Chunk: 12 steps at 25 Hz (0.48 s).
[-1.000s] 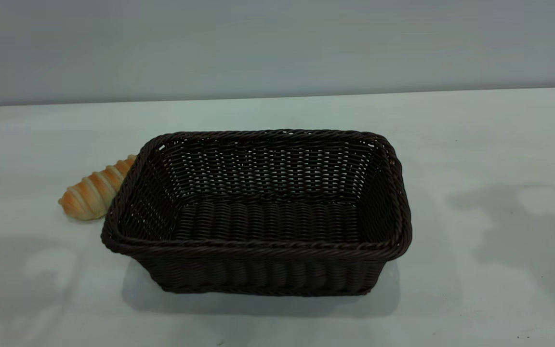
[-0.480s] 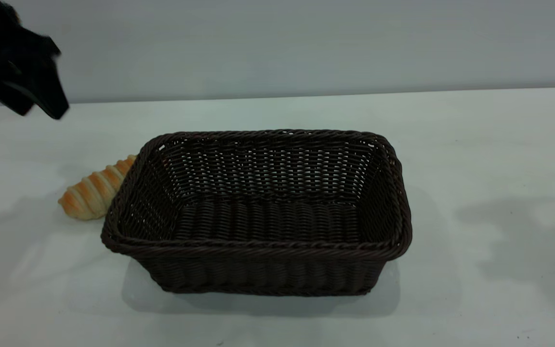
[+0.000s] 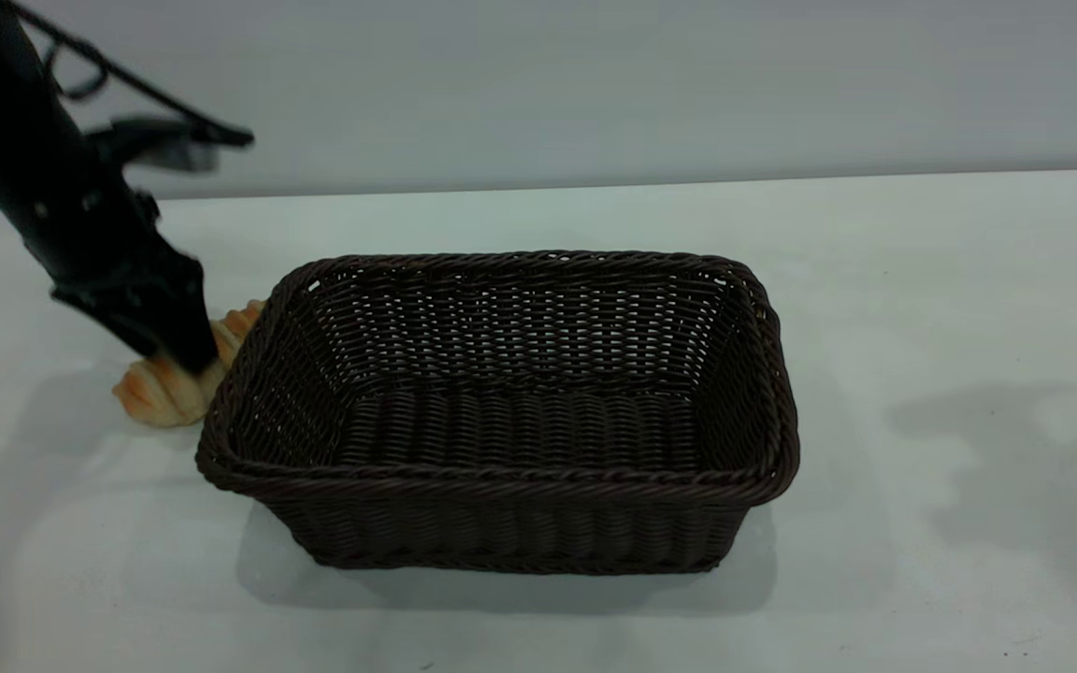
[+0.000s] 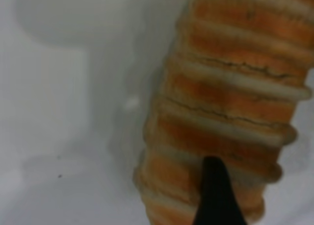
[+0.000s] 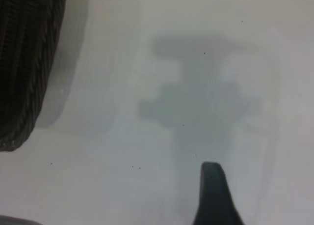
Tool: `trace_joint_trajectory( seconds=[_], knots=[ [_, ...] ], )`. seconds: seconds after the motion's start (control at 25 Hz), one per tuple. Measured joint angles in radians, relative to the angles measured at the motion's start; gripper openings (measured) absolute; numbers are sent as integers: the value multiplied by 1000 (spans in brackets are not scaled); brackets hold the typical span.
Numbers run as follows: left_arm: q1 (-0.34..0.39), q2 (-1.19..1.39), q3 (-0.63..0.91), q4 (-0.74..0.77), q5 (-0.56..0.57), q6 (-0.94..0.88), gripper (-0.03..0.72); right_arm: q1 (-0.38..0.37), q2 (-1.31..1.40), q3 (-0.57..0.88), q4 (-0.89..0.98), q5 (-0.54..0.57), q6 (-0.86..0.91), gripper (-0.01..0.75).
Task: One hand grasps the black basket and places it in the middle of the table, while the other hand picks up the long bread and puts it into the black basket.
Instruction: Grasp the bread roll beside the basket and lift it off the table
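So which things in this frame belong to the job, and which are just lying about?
Part of the job:
- black basket, standing mid-table
- long bread, lying on the table against the basket's left end
- left end effector, down on the bread

Lying about:
- nothing else visible; the right end effector hangs over bare table beside the basket

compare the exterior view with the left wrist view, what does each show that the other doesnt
Only the exterior view shows the basket, empty, in the middle of the table, and the left arm reaching down beside it, with the left gripper at the bread. Only the left wrist view shows the bread's cracked ridges and toasted bands close up, with one black fingertip over it. Both show the bread lying on the table.
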Motion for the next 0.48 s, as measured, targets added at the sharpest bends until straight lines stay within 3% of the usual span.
trace_joint_trajectory(
  seconds=[0.12, 0.2, 0.36, 0.48],
  knots=[
    [0, 26, -8, 0, -7, 7, 475, 0, 0, 0, 0, 3, 0, 506],
    [0, 28, -8, 0, -9, 8, 409, 0, 0, 0, 0, 6, 0, 506],
    [0, 20, -13, 1, 3, 8, 125, 0, 0, 0, 0, 17, 0, 506],
    [0, -15, -14, 25, 8, -5, 44, 0, 0, 0, 0, 21, 0, 506]
  ],
)
